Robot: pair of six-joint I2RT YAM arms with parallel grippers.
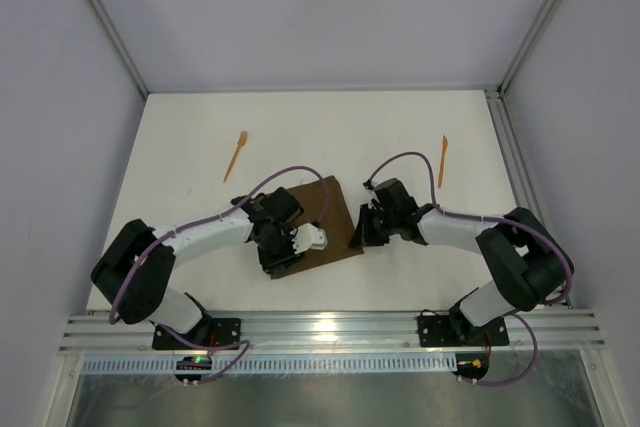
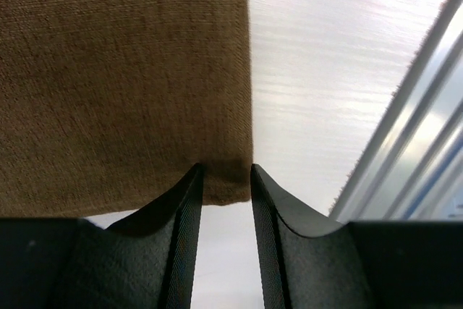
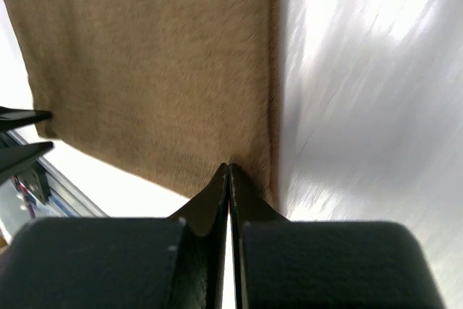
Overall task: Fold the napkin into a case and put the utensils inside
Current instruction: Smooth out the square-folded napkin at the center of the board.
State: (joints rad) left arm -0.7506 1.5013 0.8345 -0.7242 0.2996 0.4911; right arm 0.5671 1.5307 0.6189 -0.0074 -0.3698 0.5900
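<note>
The dark brown napkin [image 1: 322, 209] lies folded flat in the middle of the table, seen close in both wrist views [image 2: 123, 70] [image 3: 152, 63]. My left gripper [image 1: 276, 260] [image 2: 224, 168] is open at its near left corner, fingertips astride the cloth's corner. My right gripper [image 1: 358, 236] [image 3: 230, 166] is shut on the napkin just inside its right edge, where the cloth puckers at the tips. Two orange utensils lie apart from the cloth: one [image 1: 235, 155] at the back left, the other [image 1: 442, 161] at the back right.
An aluminium rail [image 1: 330, 327] [image 2: 419, 121] runs along the near table edge, close behind both arm bases. Frame posts and grey walls close in the table on the left, right and back. Purple cables loop over both arms.
</note>
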